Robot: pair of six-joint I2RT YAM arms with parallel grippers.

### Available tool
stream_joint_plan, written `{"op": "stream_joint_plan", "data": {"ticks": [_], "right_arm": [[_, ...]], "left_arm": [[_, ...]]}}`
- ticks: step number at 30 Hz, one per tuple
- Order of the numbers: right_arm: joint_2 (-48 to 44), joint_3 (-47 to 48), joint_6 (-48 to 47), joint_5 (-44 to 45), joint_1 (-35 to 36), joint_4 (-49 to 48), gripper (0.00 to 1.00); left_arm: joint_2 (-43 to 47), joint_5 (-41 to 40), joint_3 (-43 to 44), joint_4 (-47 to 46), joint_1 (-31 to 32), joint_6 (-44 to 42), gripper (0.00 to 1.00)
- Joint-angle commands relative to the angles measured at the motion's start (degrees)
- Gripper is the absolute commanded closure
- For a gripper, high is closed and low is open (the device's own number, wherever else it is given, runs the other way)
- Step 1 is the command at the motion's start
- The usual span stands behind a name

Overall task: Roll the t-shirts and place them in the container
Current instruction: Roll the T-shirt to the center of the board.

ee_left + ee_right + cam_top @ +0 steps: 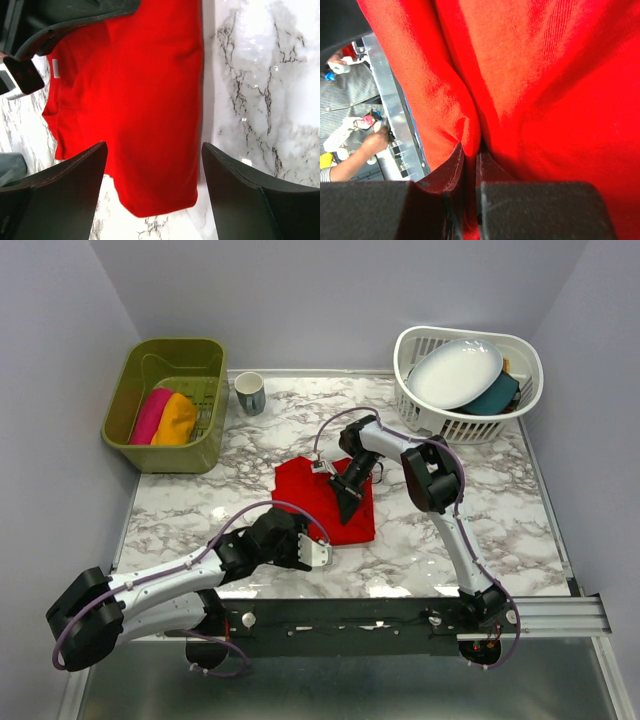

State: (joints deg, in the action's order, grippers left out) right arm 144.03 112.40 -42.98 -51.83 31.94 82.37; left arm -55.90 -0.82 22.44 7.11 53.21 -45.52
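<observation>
A red t-shirt (320,498) lies folded on the marble table (520,520) at the centre. My right gripper (347,508) is shut on a fold of it, the cloth pinched between the jaws in the right wrist view (520,75). My left gripper (322,552) is open just in front of the shirt's near edge. In the left wrist view the red shirt (145,100) with its white label (56,67) lies ahead between the fingers (235,190). A magenta roll (150,415) and an orange roll (176,419) lie in the green bin (190,352).
A cup (250,393) stands beside the green bin at the back. A white basket (520,360) at the back right holds a white oval plate (458,372) and a teal dish (495,395). A metal rail (560,615) runs along the near edge.
</observation>
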Motion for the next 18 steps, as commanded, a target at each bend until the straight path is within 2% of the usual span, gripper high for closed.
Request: {"op": "stream_joint_plan", "data": {"ticks": [1, 11, 15, 17, 18], "right_arm": [[4.8, 0.7, -1.8, 9.7, 0.6, 2.5, 0.95], [5.5, 1.5, -1.8, 9.7, 0.6, 3.3, 0.94], [5.4, 1.5, -1.8, 9.7, 0.6, 3.4, 0.94], [5.2, 1.3, -2.1, 9.6, 0.6, 3.3, 0.94], [5.1, 1.2, -2.1, 9.6, 0.6, 3.2, 0.94]], "left_arm": [[-1.7, -1.8, -3.7, -6.8, 0.9, -2.9, 0.14], [-9.8, -2.7, -7.1, -12.9, 1.0, -7.3, 0.23], [-10.5, 0.6, -6.4, -7.2, 1.0, -7.9, 0.45], [-10.5, 2.9, -5.3, -3.5, 0.9, -7.4, 0.51], [-10.8, 3.7, -4.8, -0.4, 0.8, -7.0, 0.59]]}}
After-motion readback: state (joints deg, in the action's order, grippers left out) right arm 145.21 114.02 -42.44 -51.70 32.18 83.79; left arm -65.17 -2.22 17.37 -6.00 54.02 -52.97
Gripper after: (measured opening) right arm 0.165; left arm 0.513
